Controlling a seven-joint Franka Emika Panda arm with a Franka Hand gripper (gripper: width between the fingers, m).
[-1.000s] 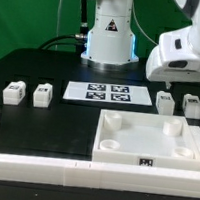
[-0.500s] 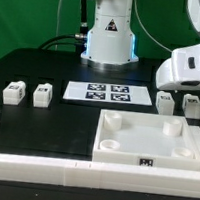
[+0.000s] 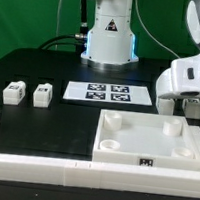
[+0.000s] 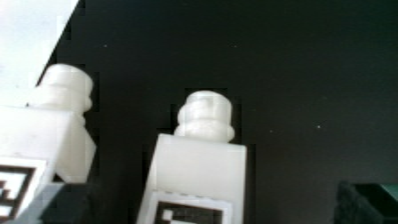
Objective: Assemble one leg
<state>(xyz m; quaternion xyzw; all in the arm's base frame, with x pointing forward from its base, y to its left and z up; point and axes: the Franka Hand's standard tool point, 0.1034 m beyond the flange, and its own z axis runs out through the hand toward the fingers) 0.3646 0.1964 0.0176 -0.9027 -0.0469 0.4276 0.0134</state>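
Leg (image 4: 196,150) you are after appears to lie on its side on the dark counter (image 3: 52,62), near the edge at the exterior view's right. Its rounded peg points away from its tagged end, and a twin leg (image 4: 54,115) lies just beside it. Your pincer (image 3: 177,94) hangs over this pair, and the wrist view centres the one leg, likely so the fingers can straddle it. The pincer is spread. Two spare legs (image 3: 13,92) sit near the opposite edge, well apart from the square panel (image 3: 148,144)
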